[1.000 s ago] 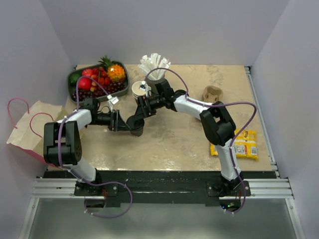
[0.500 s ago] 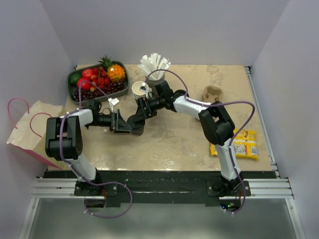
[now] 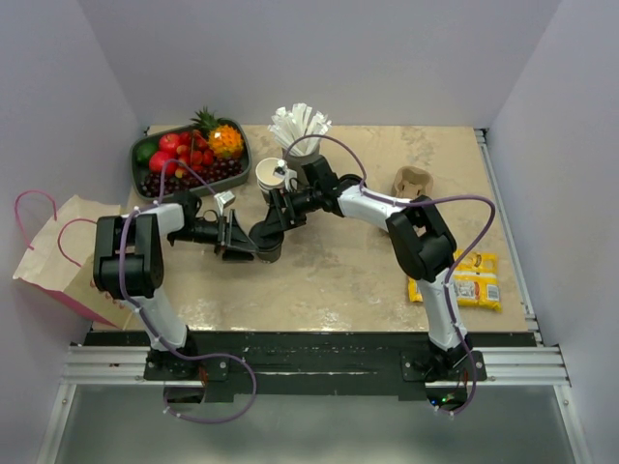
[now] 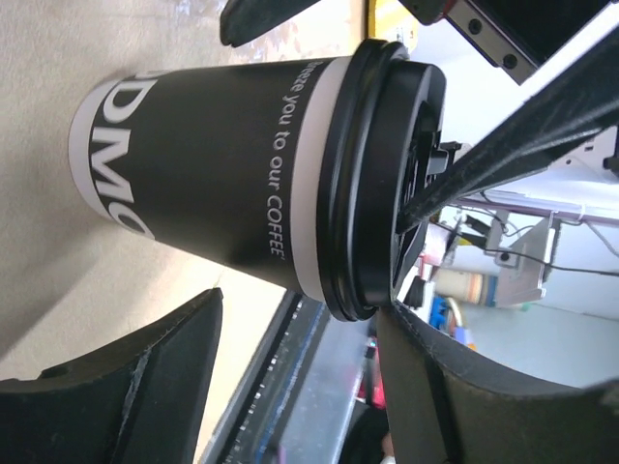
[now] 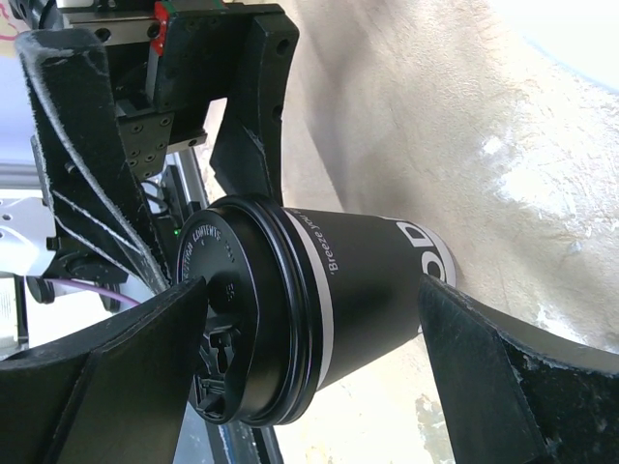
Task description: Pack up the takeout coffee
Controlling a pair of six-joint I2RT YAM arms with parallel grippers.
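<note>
Straddling the coffee cup, upright on the bench. My left fingers and right fingers are both spread, neither clamped. Risk: both closing at once, so fingers collide, or an off-centre squeeze tips it.

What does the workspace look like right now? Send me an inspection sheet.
Surface: beige mottled table.
Job's things: takeout coffee upright, lid on, between the two grippers.
Clutter: fruit tray, straw holder, cup stack, cardboard carrier, yellow packets.
Grippers: left gripper and right gripper both open, facing the cup from opposite sides.
Cables: purple cables loop along both arms; no snag seen.
Surroundings: paper bag on the table's left end; plain walls.
</note>
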